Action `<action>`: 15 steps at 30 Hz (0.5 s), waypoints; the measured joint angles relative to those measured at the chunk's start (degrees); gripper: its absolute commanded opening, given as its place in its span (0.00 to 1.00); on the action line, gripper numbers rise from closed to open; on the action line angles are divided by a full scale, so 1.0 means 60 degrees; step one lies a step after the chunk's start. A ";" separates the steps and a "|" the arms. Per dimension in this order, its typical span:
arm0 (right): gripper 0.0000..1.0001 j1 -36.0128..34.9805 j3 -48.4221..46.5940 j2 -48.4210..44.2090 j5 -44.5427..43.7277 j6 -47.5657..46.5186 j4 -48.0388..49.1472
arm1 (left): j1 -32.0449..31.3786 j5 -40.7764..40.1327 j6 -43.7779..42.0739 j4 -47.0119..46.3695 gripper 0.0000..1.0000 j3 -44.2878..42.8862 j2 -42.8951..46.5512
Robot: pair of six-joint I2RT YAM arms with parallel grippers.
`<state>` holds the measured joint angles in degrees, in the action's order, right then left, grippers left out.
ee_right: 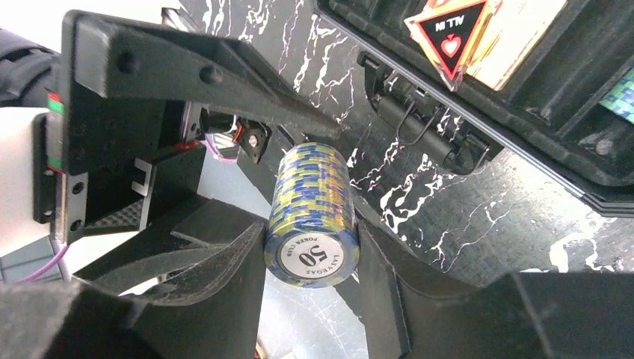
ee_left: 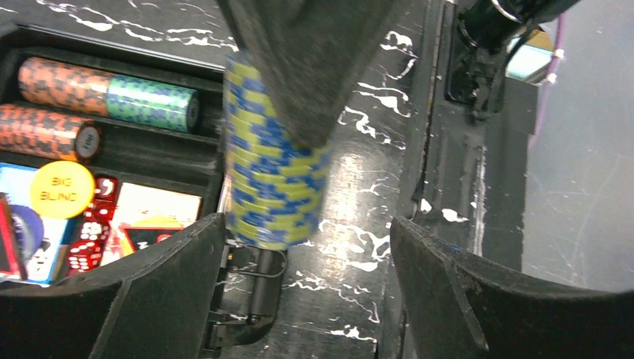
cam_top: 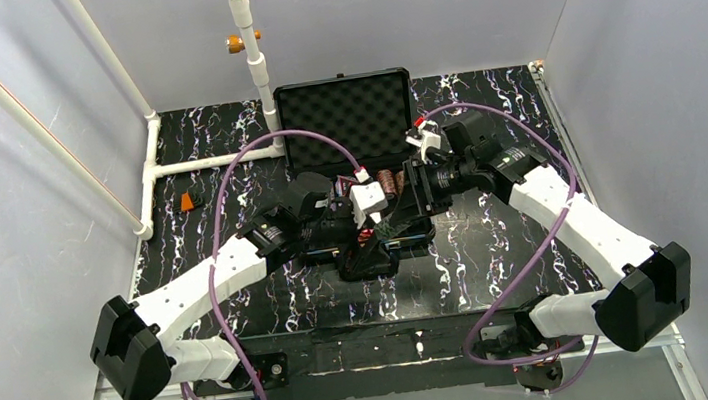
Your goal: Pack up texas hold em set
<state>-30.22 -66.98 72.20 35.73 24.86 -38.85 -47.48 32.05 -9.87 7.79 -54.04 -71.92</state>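
Observation:
The black case (cam_top: 346,120) lies open, its foam-lined lid up at the back. In the left wrist view its tray holds orange and green chip rows (ee_left: 105,93), a yellow "BIG BLIND" disc (ee_left: 62,189), red dice (ee_left: 90,239) and a card deck (ee_left: 161,213). My right gripper (ee_right: 310,239) is shut on a roll of yellow-and-blue "50" chips (ee_right: 314,217). It holds the roll above the table just outside the case's front wall, by a latch (ee_left: 250,292). My left gripper (ee_left: 306,232) is open, its jaws wide on either side of the roll's lower end (ee_left: 273,172).
Both arms meet over the case's front edge (cam_top: 374,233). A small orange block (cam_top: 191,200) lies on the table at the left, near a white pipe frame (cam_top: 205,162). Grey walls enclose the table on three sides.

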 measured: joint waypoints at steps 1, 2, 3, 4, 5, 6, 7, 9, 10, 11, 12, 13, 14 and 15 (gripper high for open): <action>0.09 -0.0051 0.0000 0.0004 0.0011 0.0000 -0.0018 | 0.0000 -0.0171 -0.0091 0.0007 0.82 -0.0047 0.0000; 0.09 -0.0098 0.0000 0.0004 0.0015 -0.0004 -0.0044 | 0.0000 -0.0284 -0.0142 0.0004 0.83 -0.0080 0.0004; 0.09 -0.0138 0.0004 0.0004 0.0015 -0.0004 -0.0066 | 0.0000 -0.0433 -0.0215 -0.0004 0.84 -0.0124 0.0007; 0.09 -0.0182 0.0004 0.0004 0.0025 -0.0011 -0.0076 | 0.0000 -0.0565 -0.0288 -0.0015 0.84 -0.0149 0.0018; 0.09 -0.0219 0.0004 0.0004 0.0044 -0.0025 -0.0091 | 0.0000 -0.0656 -0.0342 -0.0015 0.84 -0.0157 0.0036; 0.09 -0.0237 0.0004 0.0004 0.0055 -0.0036 -0.0102 | 0.0000 -0.0754 -0.0408 -0.0011 0.84 -0.0160 0.0051; 0.09 -0.0251 0.0004 0.0004 0.0062 -0.0047 -0.0131 | 0.0000 -0.0838 -0.0474 -0.0011 0.83 -0.0160 0.0062; 0.09 -0.0262 0.0004 0.0004 0.0066 -0.0073 -0.0171 | 0.0000 -0.0914 -0.0583 -0.0004 0.80 -0.0171 0.0066; 0.09 -0.0273 0.0004 0.0004 0.0069 -0.0080 -0.0189 | 0.0000 -0.0918 -0.0612 0.0004 0.78 -0.0186 0.0066; 0.09 -0.0284 0.0004 0.0004 0.0069 -0.0087 -0.0204 | 0.0000 -0.0900 -0.0627 0.0000 0.76 -0.0204 0.0066; 0.09 -0.0291 0.0004 0.0004 0.0073 -0.0102 -0.0211 | 0.0000 -0.0860 -0.0630 0.0000 0.75 -0.0222 0.0066; 0.09 -0.0302 0.0004 0.0004 0.0073 -0.0106 -0.0211 | 0.0000 -0.0758 -0.0619 -0.0004 0.75 -0.0266 0.0055; 0.09 -0.0321 0.0004 0.0004 0.0073 -0.0106 -0.0208 | 0.0000 -0.0710 -0.0612 -0.0015 0.74 -0.0291 0.0040; 0.09 -0.0335 0.0004 0.0004 0.0073 -0.0106 -0.0208 | 0.0000 -0.0601 -0.0579 -0.0029 0.74 -0.0342 0.0015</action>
<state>-32.23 -66.96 72.23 36.16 24.23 -40.10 -47.48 28.45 -13.34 7.62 -56.10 -71.83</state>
